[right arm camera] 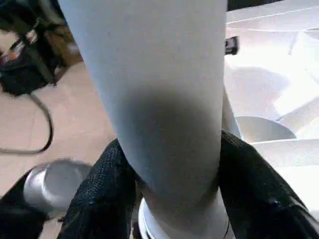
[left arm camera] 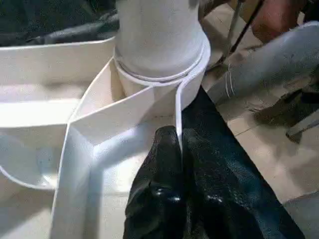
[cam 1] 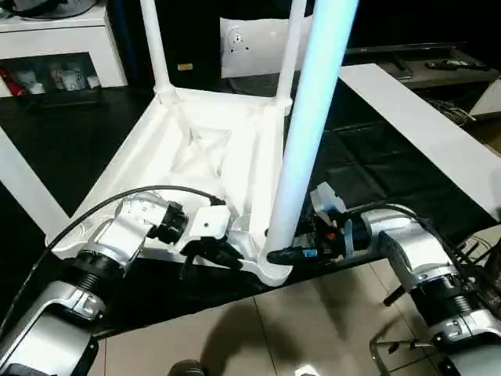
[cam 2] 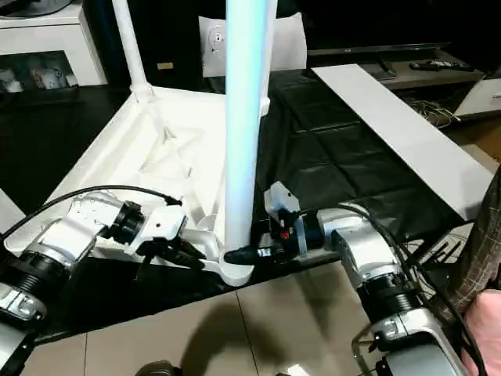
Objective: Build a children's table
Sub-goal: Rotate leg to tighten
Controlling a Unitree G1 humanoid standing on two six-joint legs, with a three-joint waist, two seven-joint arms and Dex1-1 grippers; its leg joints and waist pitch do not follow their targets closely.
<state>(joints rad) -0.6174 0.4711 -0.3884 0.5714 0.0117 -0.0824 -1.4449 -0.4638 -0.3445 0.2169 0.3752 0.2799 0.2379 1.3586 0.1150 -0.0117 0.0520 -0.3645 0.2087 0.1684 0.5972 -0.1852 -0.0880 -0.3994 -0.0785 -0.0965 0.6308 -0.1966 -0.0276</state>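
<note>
- We see the tabletop (cam 1: 196, 149) lying upside down on a black sheet (cam 2: 329, 141), ribbed underside up.
- Two legs (cam 1: 154, 43) stand upright in its far corner sockets.
- A third leg (cam 1: 309, 125) stands upright in the near right corner socket (left arm camera: 164, 74).
- Our right gripper (right arm camera: 169, 199) has its two black fingers (right arm camera: 102, 194) pressed against either side of this leg, just above the socket.
- Our left gripper (left arm camera: 179, 164) pinches the thin near edge wall of the tabletop just left of that socket, fingers squeezed together on it.
- A long white board (cam 1: 423, 125) lies at the right.
</note>
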